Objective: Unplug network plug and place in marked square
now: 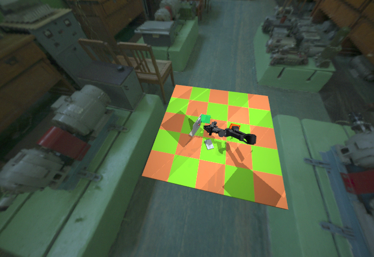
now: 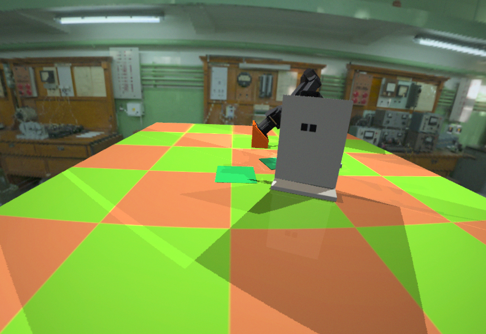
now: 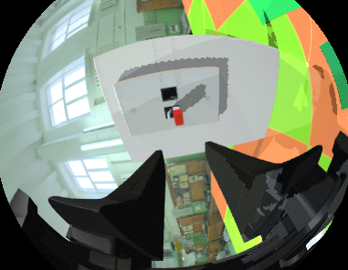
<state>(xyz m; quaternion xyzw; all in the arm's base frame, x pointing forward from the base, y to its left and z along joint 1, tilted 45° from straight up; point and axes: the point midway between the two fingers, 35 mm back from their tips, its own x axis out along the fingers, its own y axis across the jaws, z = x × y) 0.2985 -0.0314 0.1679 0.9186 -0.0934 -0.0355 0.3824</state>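
The upright grey-white panel (image 1: 195, 127) (image 2: 310, 153) (image 3: 249, 68) carries two dark socket openings, seen in the wrist view. The small plug (image 3: 178, 117), with a red part and a bit of white, sits in the opening nearer the fingers. The thin tab cannot be told apart clearly. My gripper (image 1: 205, 128) (image 3: 184, 150) is partly open and empty, in front of the panel and short of the plug. The panel hides it in the exterior view. A flat green square (image 1: 205, 118) (image 2: 235, 175) (image 3: 274, 8) lies beside the panel. A darker green one (image 2: 268, 163) (image 3: 337, 75) lies nearer the arm; which is the marked square is unclear.
An orange wedge-shaped block (image 1: 234, 125) (image 2: 259, 139) is the arm's base. A small grey and white box (image 1: 209, 144) lies on the checkered table (image 1: 211, 171) (image 2: 164, 279), on the opposite side of the gripper from the green squares.
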